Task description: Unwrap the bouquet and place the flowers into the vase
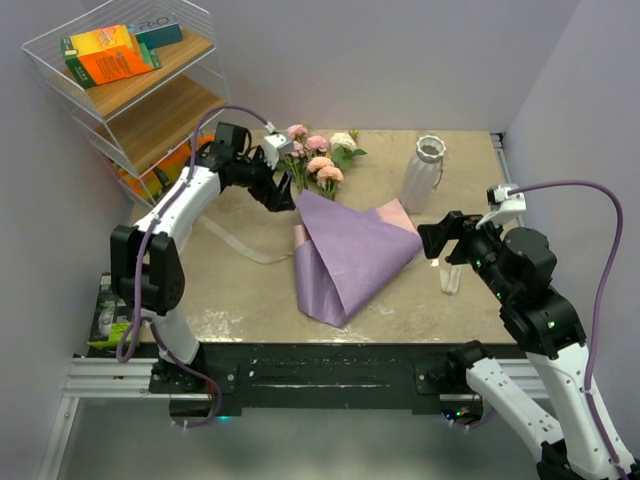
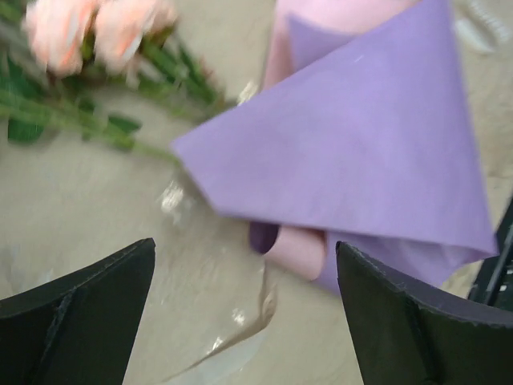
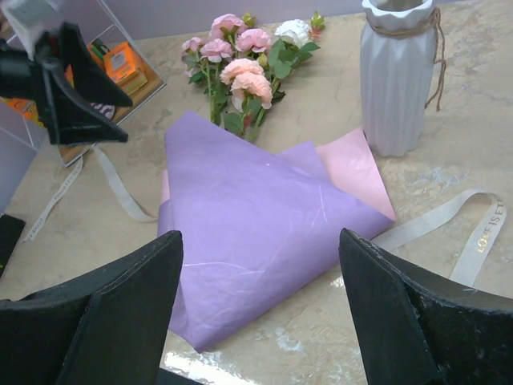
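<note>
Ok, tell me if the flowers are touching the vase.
Apart. The right wrist view shows bare table between the flowers and the vase.

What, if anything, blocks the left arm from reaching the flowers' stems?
The lilac paper: the left gripper is open just short of the flowers, their lower stems still under the paper.

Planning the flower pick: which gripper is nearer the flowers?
Left. The left gripper is right beside the flowers, at their stem end; the right gripper is across the paper, nearer the vase.
</note>
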